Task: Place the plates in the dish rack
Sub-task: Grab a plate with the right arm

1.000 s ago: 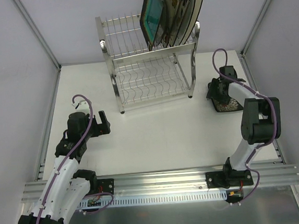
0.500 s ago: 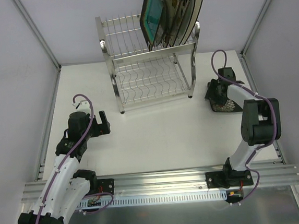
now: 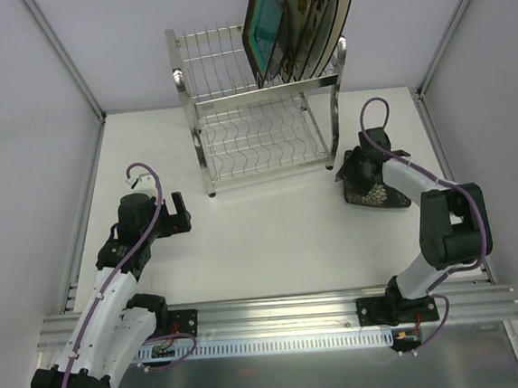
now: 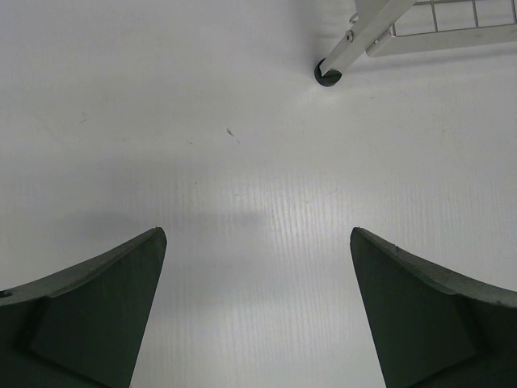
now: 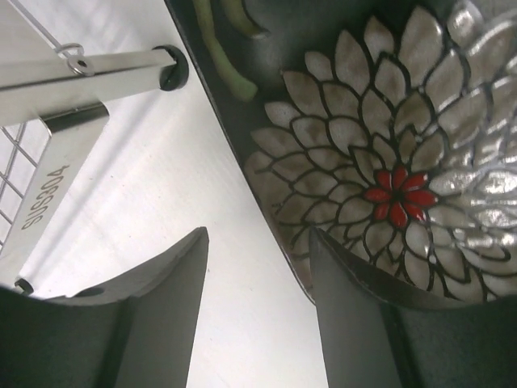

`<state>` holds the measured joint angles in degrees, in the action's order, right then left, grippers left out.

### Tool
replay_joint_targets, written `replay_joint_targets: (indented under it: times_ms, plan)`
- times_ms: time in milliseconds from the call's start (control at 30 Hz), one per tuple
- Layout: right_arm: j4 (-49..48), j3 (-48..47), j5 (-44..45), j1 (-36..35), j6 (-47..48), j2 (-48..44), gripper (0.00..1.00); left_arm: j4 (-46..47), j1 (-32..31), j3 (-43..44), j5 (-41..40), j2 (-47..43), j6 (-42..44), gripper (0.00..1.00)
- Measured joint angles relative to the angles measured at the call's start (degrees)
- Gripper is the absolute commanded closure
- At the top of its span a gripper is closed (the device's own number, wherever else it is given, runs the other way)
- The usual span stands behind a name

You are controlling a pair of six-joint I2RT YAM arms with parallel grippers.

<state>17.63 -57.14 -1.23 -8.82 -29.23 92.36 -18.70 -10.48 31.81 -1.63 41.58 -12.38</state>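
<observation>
A dark plate with white flowers point(image 3: 374, 191) lies on the table to the right of the chrome dish rack point(image 3: 263, 139). My right gripper point(image 3: 351, 169) is at the plate's left edge. In the right wrist view it point(image 5: 257, 234) is open, its right finger over the plate's rim point(image 5: 380, 162) and its left finger over bare table. Several square plates point(image 3: 294, 23) stand in the rack's top tier at its right end. My left gripper point(image 3: 181, 214) is open and empty over the table point(image 4: 257, 234), left of the rack.
The rack's front right foot point(image 5: 174, 69) is close to the plate. Its front left foot point(image 4: 327, 74) shows ahead of my left gripper. The rack's lower tier point(image 3: 269, 148) holds nothing. White walls close in the table.
My right gripper and the dark flowered plate have moved left, toward the rack's front right foot. The left arm has not moved.
</observation>
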Motion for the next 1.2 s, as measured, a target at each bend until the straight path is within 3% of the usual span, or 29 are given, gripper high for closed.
replay_joint_targets:
  times_ms: [367,700,967,1200]
  plan:
    - [-2.08,7.02,3.69,-4.76,-9.97,-5.75,0.45,0.00,0.00,0.00,0.33,-1.95,0.00,0.01]
    - [-3.21,11.04,3.50,-14.08,-18.10,-9.16,0.45,0.00,-0.07,0.00,1.22,-3.76,-0.02,0.01]
    - [-3.28,10.78,-0.20,-23.30,-23.71,-8.35,0.45,-0.02,-0.90,0.00,1.64,-4.55,-0.02,0.01]
    - [-2.82,4.42,-1.70,-34.05,-23.91,-2.45,0.44,-0.02,-1.92,0.00,1.66,-4.50,-0.02,0.01]
